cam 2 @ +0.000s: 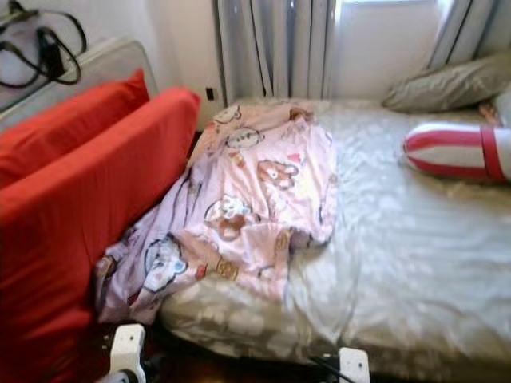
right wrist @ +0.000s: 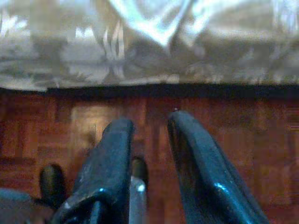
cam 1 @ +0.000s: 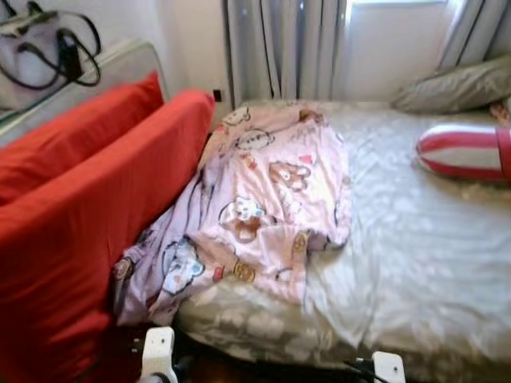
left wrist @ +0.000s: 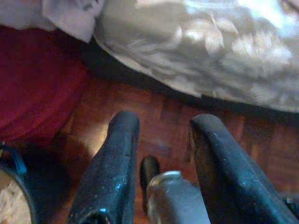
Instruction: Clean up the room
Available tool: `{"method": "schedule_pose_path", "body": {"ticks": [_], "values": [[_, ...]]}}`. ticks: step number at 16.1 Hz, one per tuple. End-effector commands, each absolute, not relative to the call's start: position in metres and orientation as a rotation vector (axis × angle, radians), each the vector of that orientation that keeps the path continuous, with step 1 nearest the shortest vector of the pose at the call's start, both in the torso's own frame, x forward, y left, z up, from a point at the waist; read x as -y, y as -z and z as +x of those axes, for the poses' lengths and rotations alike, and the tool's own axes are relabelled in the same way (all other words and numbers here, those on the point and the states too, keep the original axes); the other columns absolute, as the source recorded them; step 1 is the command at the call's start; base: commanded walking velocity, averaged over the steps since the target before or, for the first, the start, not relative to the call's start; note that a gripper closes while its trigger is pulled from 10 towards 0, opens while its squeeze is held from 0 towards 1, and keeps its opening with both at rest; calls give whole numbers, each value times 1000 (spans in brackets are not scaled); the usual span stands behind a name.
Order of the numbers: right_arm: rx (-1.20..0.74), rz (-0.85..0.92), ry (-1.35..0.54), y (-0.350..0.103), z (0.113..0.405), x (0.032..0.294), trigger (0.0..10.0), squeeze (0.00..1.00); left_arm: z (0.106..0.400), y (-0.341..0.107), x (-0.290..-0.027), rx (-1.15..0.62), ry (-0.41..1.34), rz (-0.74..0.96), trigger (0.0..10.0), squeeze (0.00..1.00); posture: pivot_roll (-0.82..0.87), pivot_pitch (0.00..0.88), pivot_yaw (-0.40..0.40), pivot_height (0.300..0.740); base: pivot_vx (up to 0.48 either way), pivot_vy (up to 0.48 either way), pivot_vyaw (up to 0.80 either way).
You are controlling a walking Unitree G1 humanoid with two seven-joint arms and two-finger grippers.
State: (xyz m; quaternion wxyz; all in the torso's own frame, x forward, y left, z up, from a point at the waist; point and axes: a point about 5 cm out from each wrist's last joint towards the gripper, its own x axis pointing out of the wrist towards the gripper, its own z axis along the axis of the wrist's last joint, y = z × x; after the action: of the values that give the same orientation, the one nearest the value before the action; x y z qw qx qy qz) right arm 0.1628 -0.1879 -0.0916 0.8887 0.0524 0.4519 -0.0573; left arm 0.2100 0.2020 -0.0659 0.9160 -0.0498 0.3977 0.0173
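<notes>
Standing at the foot of the bed (cam 1: 415,239), facing a crumpled pink cartoon-print blanket (cam 1: 263,199) that is lying heaped on the bed's left side and spilling over the edge beside the red cushions (cam 1: 96,191). Judging the step in hand as the approach: sizing up the blanket before any reach, with nothing yet lifted. Hanging low near the wooden floor (right wrist: 233,140), both arms idle below the mattress edge. Holding the left pincer (left wrist: 161,123) moderately apart and gripping nothing, fingers (left wrist: 121,140) pointing at bare floor near the draped bedsheet (left wrist: 210,46). Keeping the right pincer (right wrist: 149,121) parted by a narrower gap, likewise gripping nothing, aimed at the floor under the sheet's hem.

Calling next, probably, for raising one or both arms above mattress height, reaching to a blanket edge, pinching a fold and drawing the cloth flat across the bed; expecting soft fabric to bunch and slip, so favouring a deep pinch.

Cutting off the striped bolster (cam 1: 467,150) and grey pillow (cam 1: 455,84) at the right border. Showing the blanket's lower corner beside the cushions. Blurring everything slightly, leaving the pale bag (cam 1: 40,48) at upper left hard to identify, and the dim object at the left wrist view's corner impossible to name.
</notes>
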Motion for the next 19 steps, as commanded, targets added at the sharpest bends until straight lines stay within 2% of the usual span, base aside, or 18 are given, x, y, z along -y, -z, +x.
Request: {"method": "schedule_pose_path", "body": {"ticks": [1, 8, 12, 16, 19], "values": [[-912, 122, 68, 89, 171, 174, 10000, 0, 205, 67, -214, -844, -59, -79, 10000, 0, 25, 0, 14, 740, 349, 0, 0], [-911, 147, 55, 90, 170, 171, 10000, 0, 203, 68, -214, -849, -63, -81, 10000, 0, 25, 0, 12, 740, 347, 0, 800], [-887, 171, 60, 87, 176, 171, 10000, 0, 203, 68, -213, -843, -58, -77, 10000, 0, 22, 0, 12, 740, 0, 0, 0], [-727, 95, -24, 65, 214, 164, 10000, 0, 223, 55, -212, -731, -55, -98, 10000, 0, 22, 0, 11, 740, 0, 0, 0], [-492, 101, -66, 29, 259, 159, 10000, 0, 260, 23, -212, -504, -47, -147, 10000, 0, 20, 0, 9, 740, 0, 0, 0]]}}
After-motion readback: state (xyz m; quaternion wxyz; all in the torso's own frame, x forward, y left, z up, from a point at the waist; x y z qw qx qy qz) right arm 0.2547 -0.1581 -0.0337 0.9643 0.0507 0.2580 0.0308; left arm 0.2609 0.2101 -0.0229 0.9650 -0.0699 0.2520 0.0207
